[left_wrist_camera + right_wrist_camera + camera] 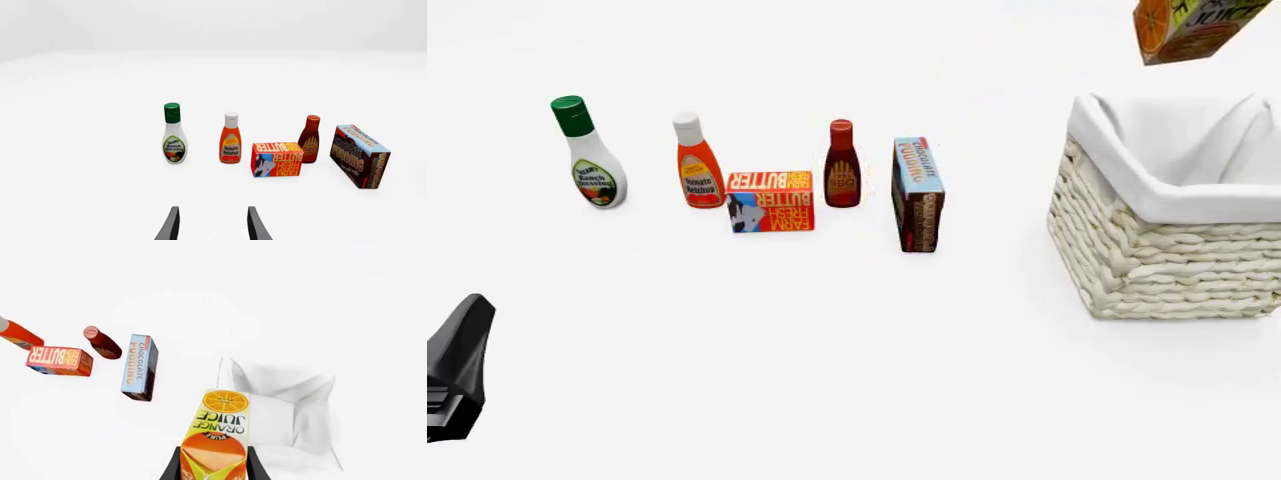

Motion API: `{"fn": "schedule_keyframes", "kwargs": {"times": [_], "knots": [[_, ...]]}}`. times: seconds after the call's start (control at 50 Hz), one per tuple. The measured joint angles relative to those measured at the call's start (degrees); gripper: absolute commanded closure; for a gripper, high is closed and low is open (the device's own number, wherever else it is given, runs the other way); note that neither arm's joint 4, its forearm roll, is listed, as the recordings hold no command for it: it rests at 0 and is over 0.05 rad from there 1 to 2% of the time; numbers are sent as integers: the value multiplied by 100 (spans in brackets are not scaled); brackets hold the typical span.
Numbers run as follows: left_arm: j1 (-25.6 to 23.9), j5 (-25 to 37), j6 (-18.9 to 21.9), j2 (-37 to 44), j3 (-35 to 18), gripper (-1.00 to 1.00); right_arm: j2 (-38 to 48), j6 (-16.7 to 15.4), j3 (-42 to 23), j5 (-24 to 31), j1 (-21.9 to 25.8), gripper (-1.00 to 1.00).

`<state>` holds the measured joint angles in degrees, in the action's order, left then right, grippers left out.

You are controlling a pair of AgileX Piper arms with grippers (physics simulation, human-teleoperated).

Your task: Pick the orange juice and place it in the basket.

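The orange juice carton (218, 435), orange and yellow with an orange picture, is held between my right gripper's fingers (213, 467), high above the table. In the front view only the carton's lower part (1194, 28) shows at the top edge, above the far side of the cream wicker basket (1168, 255). The basket's white liner (280, 405) lies below the carton in the right wrist view. My left gripper (212, 225) is open and empty, low at the near left of the table, in front of the grocery row.
A row stands at the left middle: ranch dressing bottle (589, 155), tomato ketchup bottle (698, 162), butter box (771, 201), dark red sauce bottle (842, 165) and chocolate pudding box (917, 193). The left arm's dark body (457, 370) shows at the near left edge.
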<state>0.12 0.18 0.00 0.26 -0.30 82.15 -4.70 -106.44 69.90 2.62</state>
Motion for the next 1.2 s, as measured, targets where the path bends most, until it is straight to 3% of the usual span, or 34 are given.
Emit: {"fn": "schedule_keyframes", "kwargs": {"times": [0.66,1.2], "knots": [[0,0,0,0,0,-100,-251,54,422,0,-651,100],[0,0,0,0,0,-100,-253,119,754,0,-892,100]]}}
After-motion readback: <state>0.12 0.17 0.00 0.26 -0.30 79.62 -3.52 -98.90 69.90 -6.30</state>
